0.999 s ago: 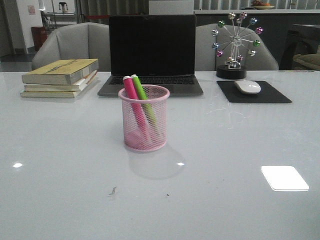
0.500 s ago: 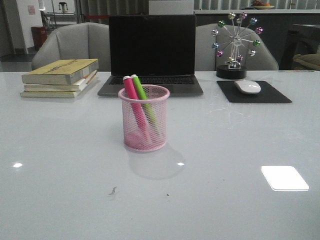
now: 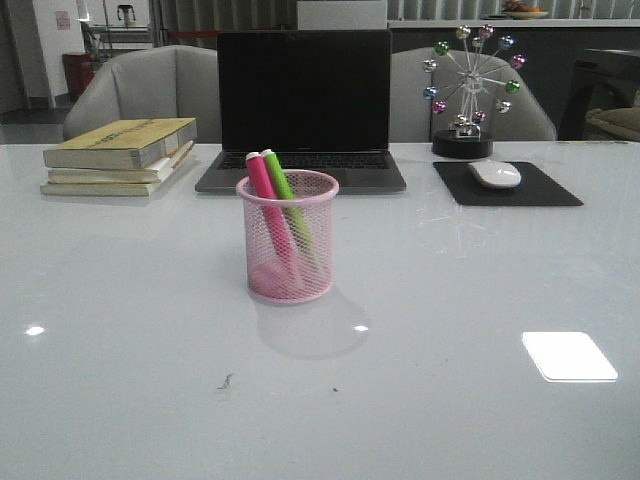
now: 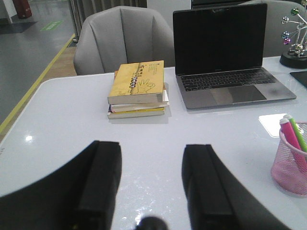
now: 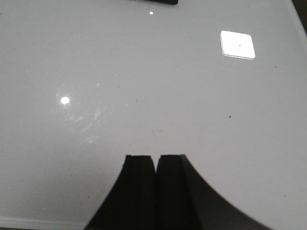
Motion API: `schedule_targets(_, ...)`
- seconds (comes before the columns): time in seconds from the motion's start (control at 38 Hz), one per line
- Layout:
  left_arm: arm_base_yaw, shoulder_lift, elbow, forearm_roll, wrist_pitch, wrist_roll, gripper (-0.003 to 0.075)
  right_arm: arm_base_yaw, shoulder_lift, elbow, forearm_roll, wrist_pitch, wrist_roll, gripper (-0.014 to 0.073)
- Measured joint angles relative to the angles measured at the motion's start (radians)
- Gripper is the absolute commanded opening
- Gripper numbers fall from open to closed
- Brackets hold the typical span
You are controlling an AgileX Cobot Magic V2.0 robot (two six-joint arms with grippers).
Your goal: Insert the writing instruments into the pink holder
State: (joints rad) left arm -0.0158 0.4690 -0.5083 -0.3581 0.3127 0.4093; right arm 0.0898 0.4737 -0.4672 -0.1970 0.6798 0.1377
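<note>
The pink holder (image 3: pixel 288 240) stands upright at the middle of the table, in front of the laptop. Inside it lean the hot pink marker (image 3: pixel 266 196) and the green marker (image 3: pixel 285 192), their pale ends above the rim. In the left wrist view the pink holder (image 4: pixel 290 167) sits at the frame's edge with both markers (image 4: pixel 292 135) in it. My left gripper (image 4: pixel 152 146) is open over bare table, well apart from the holder, nothing between its fingers. My right gripper (image 5: pixel 156 157) is shut and empty over bare table. Neither gripper shows in the front view.
A dark laptop (image 3: pixel 304 110) stands behind the holder. A stack of books (image 3: pixel 122 153) lies at the back left. At the back right are a mouse (image 3: pixel 495 174) on a black pad (image 3: pixel 510 184) and a ball ornament (image 3: pixel 468 88). Grey chairs stand beyond the table.
</note>
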Motion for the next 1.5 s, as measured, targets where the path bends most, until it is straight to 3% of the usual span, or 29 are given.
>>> schedule_targets(0.18, 0.000, 0.000, 0.000, 0.000, 0.000, 0.000, 0.0374, 0.000, -0.058, 0.027, 0.078, -0.057, -0.007, 0.0050)
schedule_targets(0.55, 0.000, 0.000, 0.000, 0.000, -0.001, 0.000, 0.0374, 0.000, -0.333, 0.303, 0.370, -0.418, -0.203, 0.0050)
schedule_targets(0.81, 0.000, 0.000, 0.000, 0.000, -0.001, 0.000, 0.0374, 0.000, -0.480, 0.429, 0.338, -0.484, -0.224, 0.0050)
schedule_targets(1.18, 0.000, 0.000, 0.000, 0.000, -0.001, 0.000, 0.0374, 0.000, -0.482, 0.498, 0.302, -0.544, -0.207, 0.0050)
schedule_targets(1.5, 0.000, 0.000, 0.000, 0.000, -0.001, 0.000, 0.0374, 0.000, -0.482, 0.498, 0.302, -0.507, -0.207, 0.0050)
